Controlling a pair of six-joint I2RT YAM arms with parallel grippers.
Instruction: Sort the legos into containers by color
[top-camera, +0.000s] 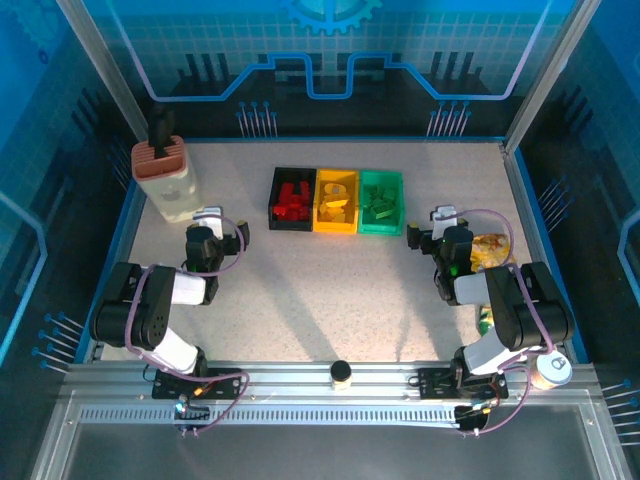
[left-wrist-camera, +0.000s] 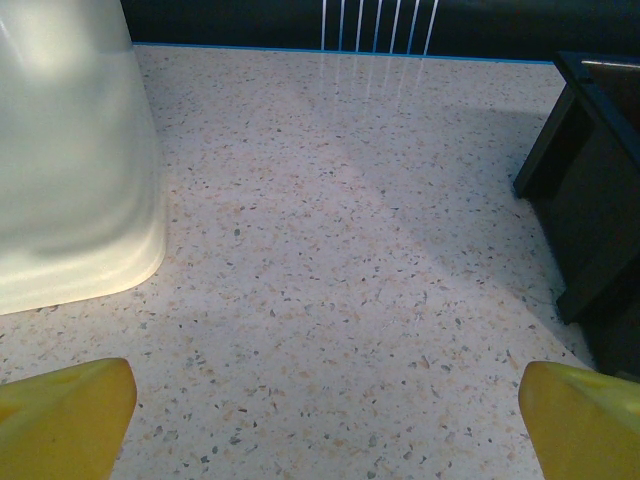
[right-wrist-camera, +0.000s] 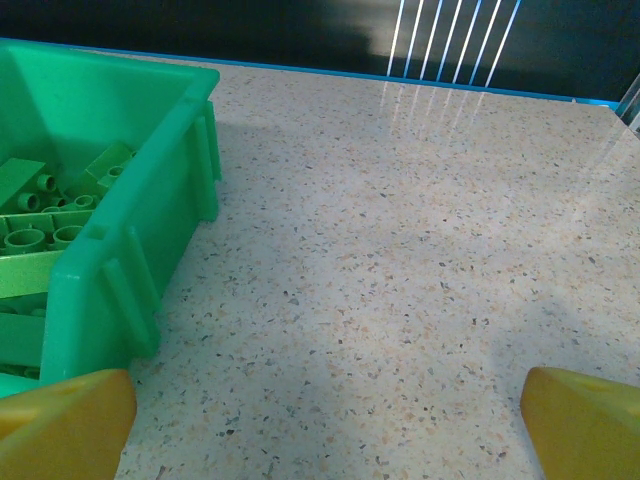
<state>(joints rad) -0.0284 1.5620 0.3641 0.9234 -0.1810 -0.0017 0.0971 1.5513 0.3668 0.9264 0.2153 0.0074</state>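
Three containers stand in a row at the back middle of the table. Red legos (top-camera: 292, 200) lie in the black bin (top-camera: 273, 200), yellow legos (top-camera: 336, 203) in the yellow bin (top-camera: 336, 230), and green legos (top-camera: 380, 205) in the green bin (top-camera: 381, 231). My left gripper (top-camera: 209, 216) hovers, left of the black bin (left-wrist-camera: 590, 180), open over bare table (left-wrist-camera: 325, 420). To the right of the green bin (right-wrist-camera: 150, 230), my right gripper (top-camera: 443, 218) is open over bare table (right-wrist-camera: 325, 420). Green legos (right-wrist-camera: 40, 225) show inside that bin.
A tall beige holder (top-camera: 165, 178) with a brown top stands at the back left, close to the left gripper (left-wrist-camera: 70, 150). Snack packets (top-camera: 490, 250) lie by the right arm. A small bottle (top-camera: 341, 374) sits on the near rail, and a cup (top-camera: 551, 370) at the near right.
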